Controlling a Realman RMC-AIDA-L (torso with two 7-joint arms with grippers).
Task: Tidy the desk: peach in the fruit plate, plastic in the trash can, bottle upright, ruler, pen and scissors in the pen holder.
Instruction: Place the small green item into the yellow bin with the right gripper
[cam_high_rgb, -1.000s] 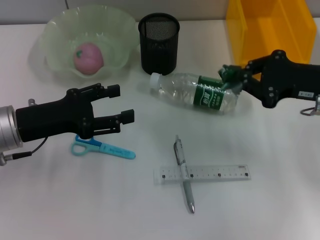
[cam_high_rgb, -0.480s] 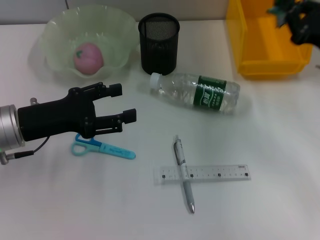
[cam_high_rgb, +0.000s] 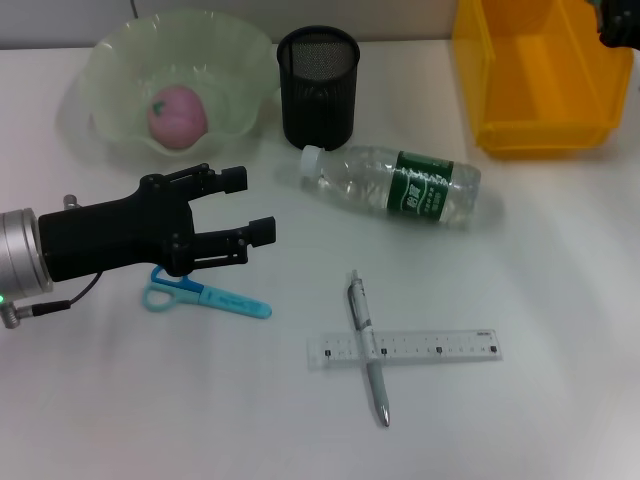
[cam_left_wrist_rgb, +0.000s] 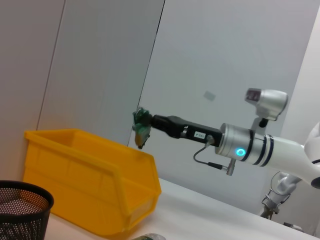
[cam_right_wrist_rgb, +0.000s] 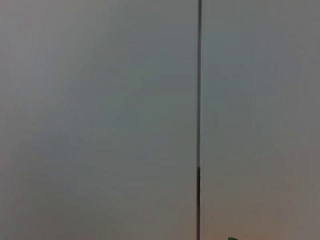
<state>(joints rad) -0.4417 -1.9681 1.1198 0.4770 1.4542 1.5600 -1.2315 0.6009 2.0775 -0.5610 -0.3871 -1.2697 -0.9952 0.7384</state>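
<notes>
A pink peach (cam_high_rgb: 177, 115) lies in the pale green fruit plate (cam_high_rgb: 120, 60). The clear bottle (cam_high_rgb: 400, 185) with a green label lies on its side in front of the black mesh pen holder (cam_high_rgb: 318, 85). Blue scissors (cam_high_rgb: 205, 295) lie under my left gripper (cam_high_rgb: 248, 205), which hovers open and holds nothing. A pen (cam_high_rgb: 368, 345) lies across the clear ruler (cam_high_rgb: 403, 347). In the left wrist view my right gripper (cam_left_wrist_rgb: 149, 123) is shut on crumpled green plastic (cam_left_wrist_rgb: 141, 127) above the yellow trash can (cam_left_wrist_rgb: 90, 175). In the head view only its tip (cam_high_rgb: 620, 25) shows.
The yellow trash can (cam_high_rgb: 540, 70) stands at the back right of the white desk (cam_high_rgb: 520, 270). A grey wall rises behind it. The right arm (cam_left_wrist_rgb: 250, 147) reaches in from the right, high over the desk.
My right gripper lifted away from the bottle with the green plastic and swung up over the yellow trash can, to the frame's top right corner. The left arm barely moved.
</notes>
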